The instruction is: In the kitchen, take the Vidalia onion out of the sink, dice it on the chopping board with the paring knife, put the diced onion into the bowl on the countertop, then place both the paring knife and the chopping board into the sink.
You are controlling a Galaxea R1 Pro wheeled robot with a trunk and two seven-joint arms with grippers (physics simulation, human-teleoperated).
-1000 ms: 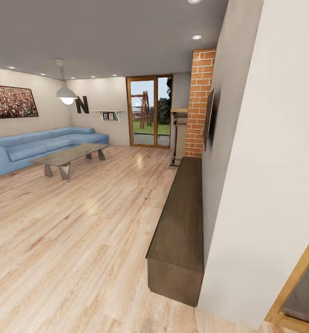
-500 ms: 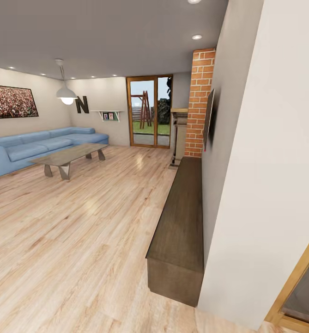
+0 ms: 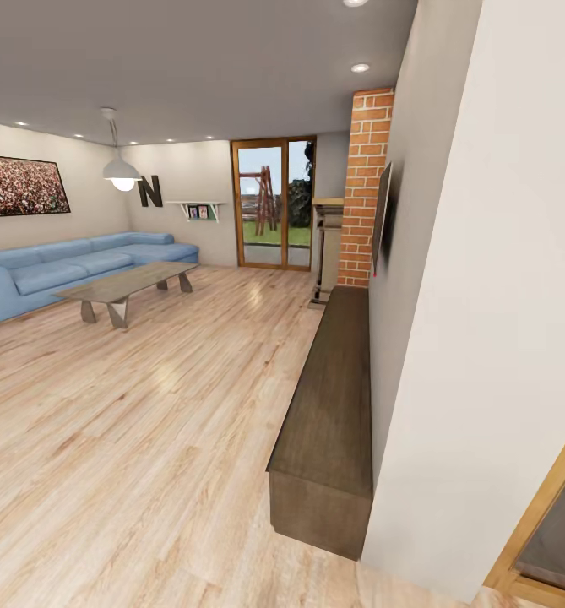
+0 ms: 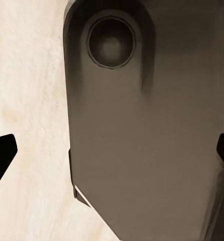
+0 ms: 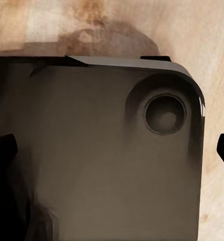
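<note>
Showing: living room, pale wood plank floor (image 3: 147,439); long dark brown low cabinet (image 3: 328,405) along right wall.
Far left: blue sectional sofa (image 3: 62,266), grey low coffee table (image 3: 126,287).
Onion: whereabouts and look cannot be told from these frames; judged firm, light, slippery-skinned, best pinched across its widest part.
Left gripper (image 4: 112,155): fingertips well apart, grasping nothing.
Right gripper (image 5: 112,155): likewise spread, unladen.

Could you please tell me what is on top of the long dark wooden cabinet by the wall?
The long dark wooden cabinet's top looks bare. A flat black screen hangs on the wall above it; its far end is hard to make out.
</note>
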